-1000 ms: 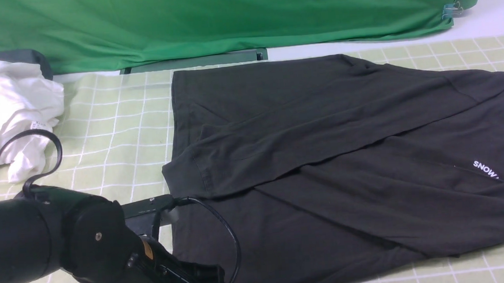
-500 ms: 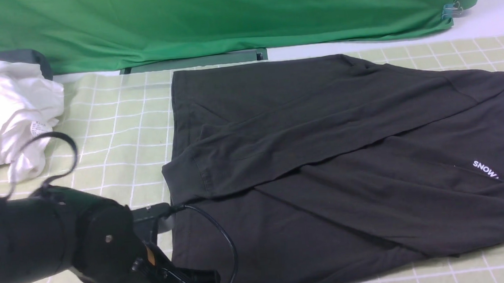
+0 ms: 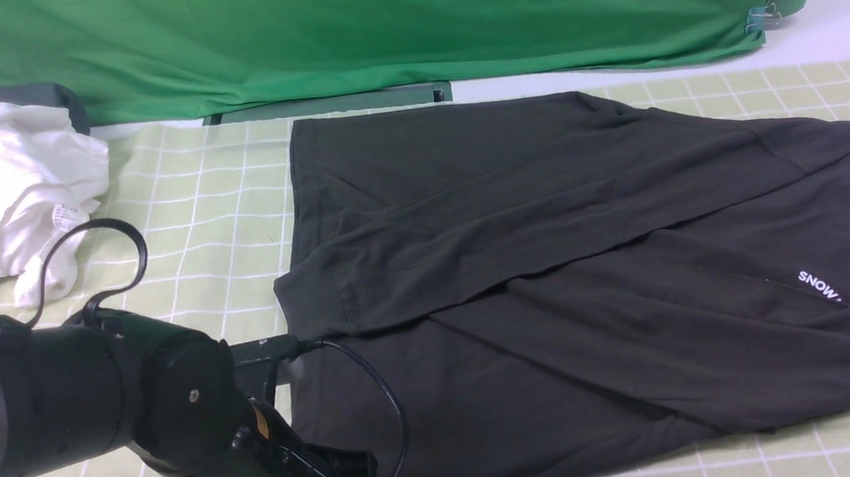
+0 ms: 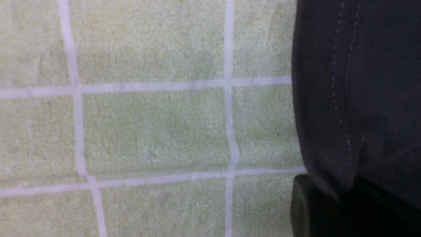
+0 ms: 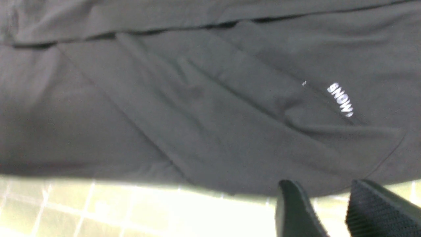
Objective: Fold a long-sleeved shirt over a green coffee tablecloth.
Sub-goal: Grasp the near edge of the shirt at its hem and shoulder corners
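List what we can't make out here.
Left gripper: front view, own wrist blocks the jaws; wrist view shows both fingers at the long-sleeved shirt hem.
Chest print: front view, folded sleeve covers everything after SNOW.
White garment tag: front view, too small to read.
Right gripper: outside front view.

The surface (image 3: 830,38) in front of me shows bare and white only around 1 o'clock, past the far edge of the green coffee tablecloth (image 3: 191,210). This pale yellow-green cloth, gridded with thin white lines, covers everything nearer to me. The long-sleeved shirt (image 3: 546,260) lies flat on that cloth. It is black and stretches from the middle out toward 3 o'clock, with one sleeve folded across its body and the white letters "SNOW" showing near 3 o'clock. A crumpled white garment (image 3: 10,185) rests on the cloth at 10 o'clock, apart from the shirt. At 12 o'clock a bright green backdrop fabric (image 3: 381,32) hangs down to the surface, with a flat grey-green bar (image 3: 326,102) at its foot.
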Tool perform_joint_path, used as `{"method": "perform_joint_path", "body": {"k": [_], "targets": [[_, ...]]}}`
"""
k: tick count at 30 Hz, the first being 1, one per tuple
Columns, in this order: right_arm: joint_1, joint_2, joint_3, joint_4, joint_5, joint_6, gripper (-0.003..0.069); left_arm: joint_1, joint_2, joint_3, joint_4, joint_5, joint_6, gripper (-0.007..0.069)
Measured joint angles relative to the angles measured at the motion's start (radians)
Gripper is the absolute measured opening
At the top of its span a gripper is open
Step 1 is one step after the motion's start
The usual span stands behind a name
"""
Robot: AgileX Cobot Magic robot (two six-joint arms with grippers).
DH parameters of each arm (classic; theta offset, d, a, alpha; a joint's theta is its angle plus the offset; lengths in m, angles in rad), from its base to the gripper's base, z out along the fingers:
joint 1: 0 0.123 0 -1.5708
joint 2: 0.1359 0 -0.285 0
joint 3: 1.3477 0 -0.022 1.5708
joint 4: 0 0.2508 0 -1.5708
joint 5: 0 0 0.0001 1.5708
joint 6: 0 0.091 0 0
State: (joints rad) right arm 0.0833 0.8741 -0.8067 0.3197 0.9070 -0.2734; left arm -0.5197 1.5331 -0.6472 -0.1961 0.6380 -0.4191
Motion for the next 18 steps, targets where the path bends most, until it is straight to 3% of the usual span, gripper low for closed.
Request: {"method": "perform_joint_path", "body": {"k": [3, 8, 14, 18], "targets": [[0.076, 0.000, 0.077, -0.003, -0.051, -0.054, 0.0241, 0.000, -0.007, 0.000, 0.026, 0.009, 0.011, 0.0031], [0.219, 0.039, 0.174, -0.056, -0.088, -0.081, 0.0244, 0.015, -0.052, 0.000, 0.088, 0.062, 0.016, 0.0029], [0.391, 0.221, 0.205, -0.248, -0.099, 0.011, 0.0356, 0.090, -0.127, 0.001, 0.092, 0.108, 0.071, 0.0029], [0.479, 0.368, 0.206, -0.332, -0.208, 0.029, 0.0416, 0.098, -0.141, 0.005, 0.096, 0.131, 0.090, 0.0029]]}}
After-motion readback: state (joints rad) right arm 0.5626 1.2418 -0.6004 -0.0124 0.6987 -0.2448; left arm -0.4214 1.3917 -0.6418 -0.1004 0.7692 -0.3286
